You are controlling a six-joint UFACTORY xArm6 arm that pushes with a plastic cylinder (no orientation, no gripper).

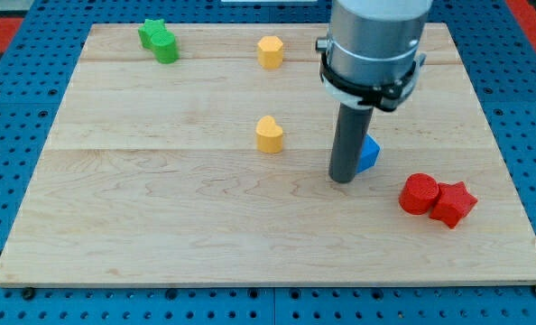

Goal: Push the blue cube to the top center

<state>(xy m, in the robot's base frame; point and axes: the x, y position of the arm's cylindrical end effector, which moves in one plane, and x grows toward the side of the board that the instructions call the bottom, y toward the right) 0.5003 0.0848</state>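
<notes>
Rod work is barely begun. My tip (343, 179) sits on the wooden board (160, 226) and holds nothing; it is only a straight stick that pushes. The blue cube (368, 155) is right behind my tip, toward the view's right, and looks like it is touching the rod, though most of it is hidden. It is well below the top center, so nearly all the push is left, I think. To my tip's left is a yellow block (269, 134). Further up is another yellow block (270, 51), near where the cube must go. Far up and left is a green block (158, 40). Down to the right are a red round block (419, 193) and a red star block (454, 204).
</notes>
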